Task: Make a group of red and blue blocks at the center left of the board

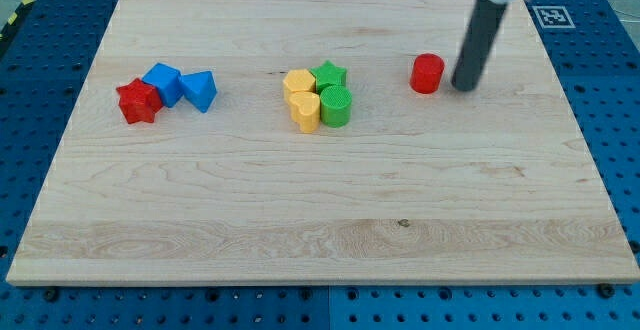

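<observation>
A red star block (138, 101), a blue cube (163, 83) and a blue triangular block (199, 91) sit together at the board's centre left, touching or nearly so. A red cylinder (427, 73) stands alone right of centre, towards the view's top. My tip (464, 85) is on the board just to the right of the red cylinder, a small gap apart from it. The dark rod rises from the tip to the view's top edge.
Two yellow blocks (302, 99) and two green blocks (333, 92) form a tight cluster near the board's middle, between the red cylinder and the blue blocks. The wooden board (320, 230) lies on a blue perforated table.
</observation>
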